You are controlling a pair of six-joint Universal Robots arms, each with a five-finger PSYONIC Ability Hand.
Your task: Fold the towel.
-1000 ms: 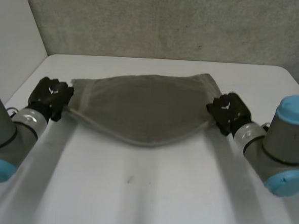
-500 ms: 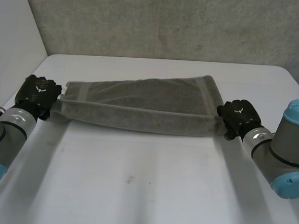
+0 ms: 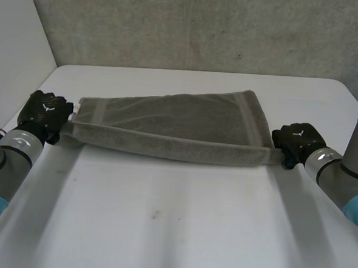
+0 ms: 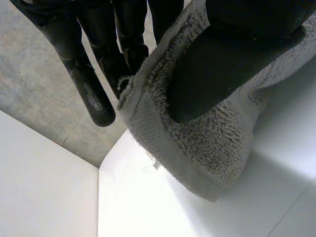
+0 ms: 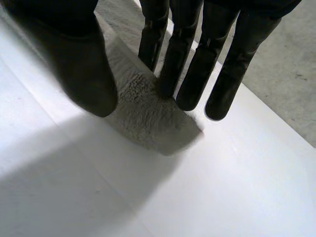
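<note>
A white table (image 3: 173, 231) stands against a rough grey wall (image 3: 192, 25).

Head view: the grey towel (image 3: 173, 124) lies across the far half of the table, drawn out long from 9 o'clock to 3 o'clock. It looks doubled over, with a rounded fold along its 6 o'clock edge, though the layers are hard to tell apart. The left hand (image 3: 44, 113) is at the towel's 9 o'clock end and the right hand (image 3: 297, 141) is at its 3 o'clock end. Each meets the near corner there. The 3 o'clock end sits a little nearer the camera than the 9 o'clock end.

Left wrist view: the thumb (image 4: 222, 69) presses down on the towel's (image 4: 207, 143) corner, and the fingers (image 4: 94, 94) close in from the other side. The cloth is pinched between them, and its hemmed edge bulges out past the thumb tip over the table (image 4: 148, 207).

Right wrist view: the towel's (image 5: 143, 113) corner runs between the thumb (image 5: 84, 69) and the fingers (image 5: 197, 64). Both bear on the pile, so the hand grips the cloth. The corner's tip pokes out just beyond the fingertips and lies on the table (image 5: 222, 187).
</note>
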